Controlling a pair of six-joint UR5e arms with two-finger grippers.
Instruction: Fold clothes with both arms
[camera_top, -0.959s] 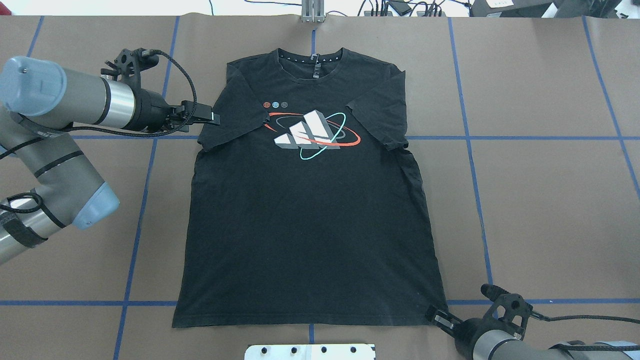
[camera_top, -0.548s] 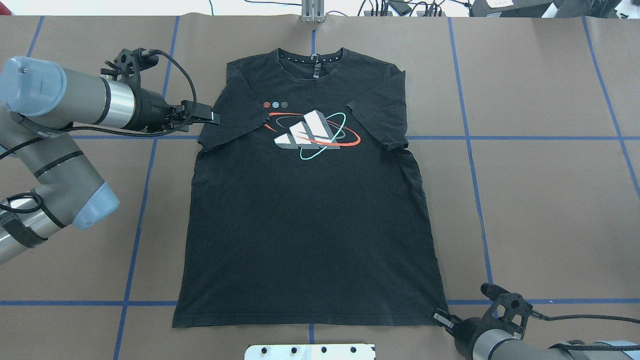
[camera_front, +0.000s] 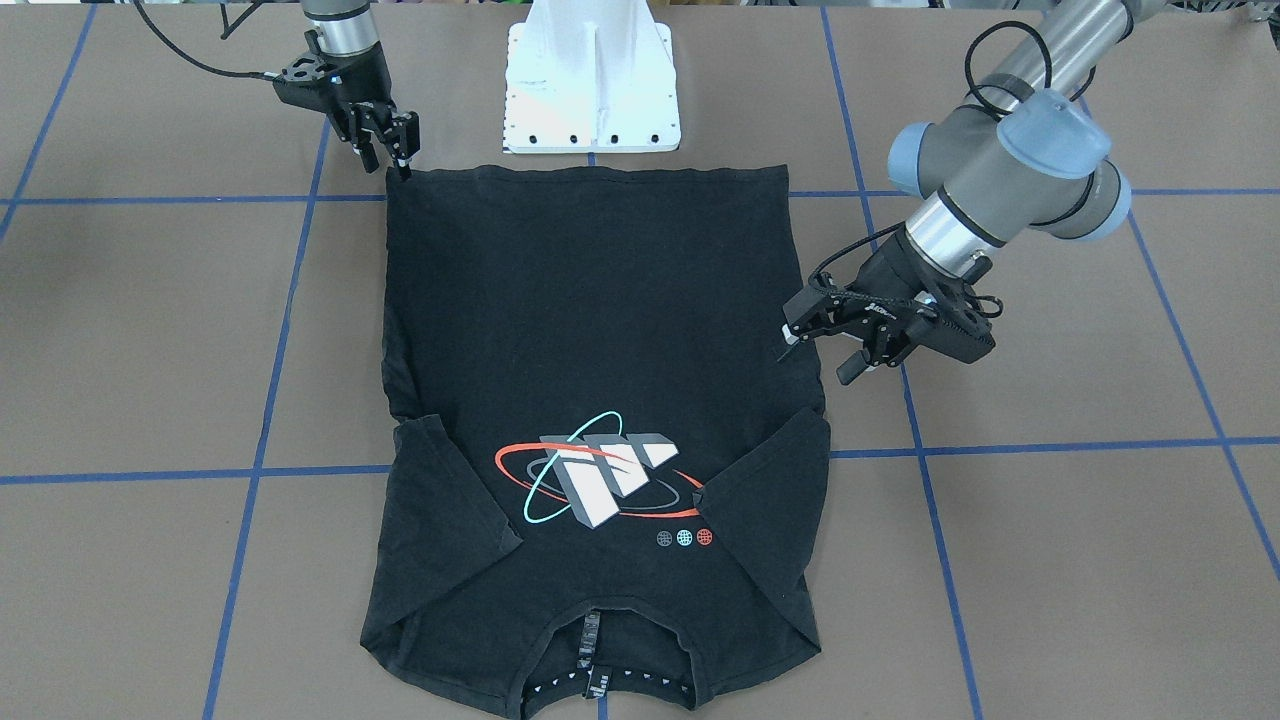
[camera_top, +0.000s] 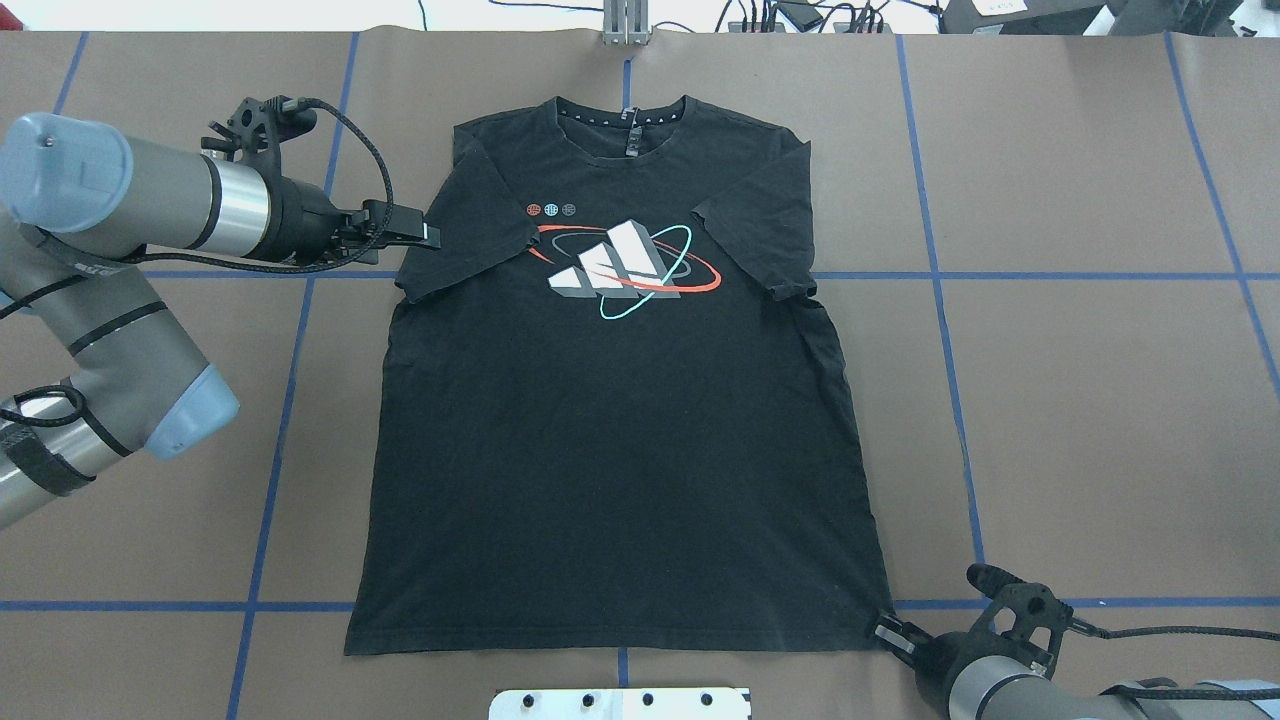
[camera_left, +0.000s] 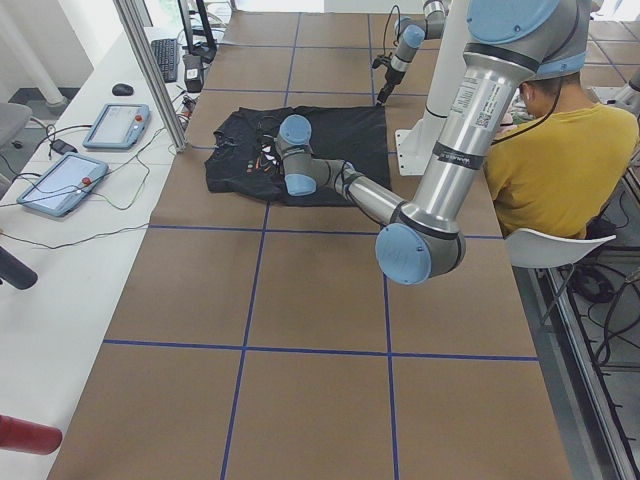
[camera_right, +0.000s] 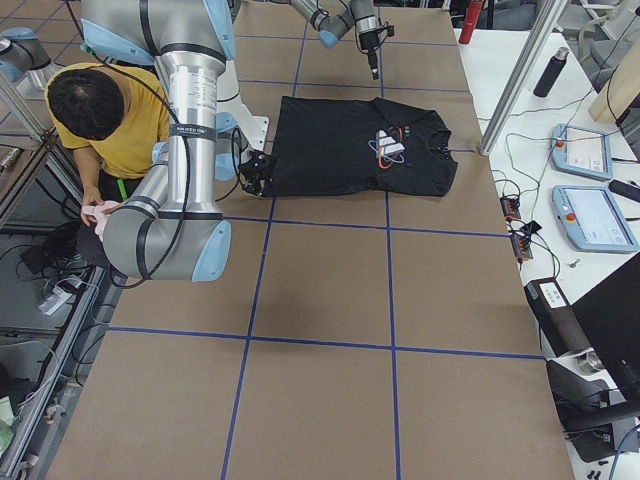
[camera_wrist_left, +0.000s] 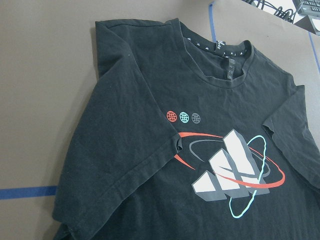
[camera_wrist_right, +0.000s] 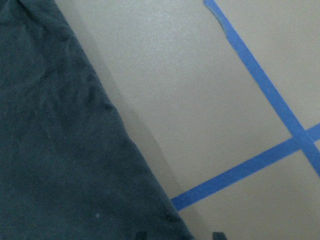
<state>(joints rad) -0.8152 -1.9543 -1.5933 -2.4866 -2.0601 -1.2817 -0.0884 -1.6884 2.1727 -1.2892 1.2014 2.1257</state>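
The black T-shirt (camera_top: 610, 450) lies flat on the brown table with its print (camera_top: 625, 265) facing up, both sleeves folded inward and the collar at the far side. My left gripper (camera_top: 425, 236) hovers at the outer edge of the shirt's left sleeve; in the front-facing view (camera_front: 815, 350) its jaws stand apart and empty. My right gripper (camera_top: 890, 635) sits just off the near right hem corner, also open (camera_front: 390, 155). The right wrist view shows the shirt's edge (camera_wrist_right: 50, 150) and two fingertips at the bottom.
The white pedestal base (camera_front: 592, 90) stands at the near table edge behind the hem. Blue tape lines (camera_top: 1000, 275) cross the table. An operator in yellow (camera_left: 560, 150) sits beside the robot. Tablets (camera_right: 585, 150) and cables lie on the side bench.
My right gripper has drawn back a little to the right, from over the hem corner to just beside it. The left arm and the shirt have not moved.
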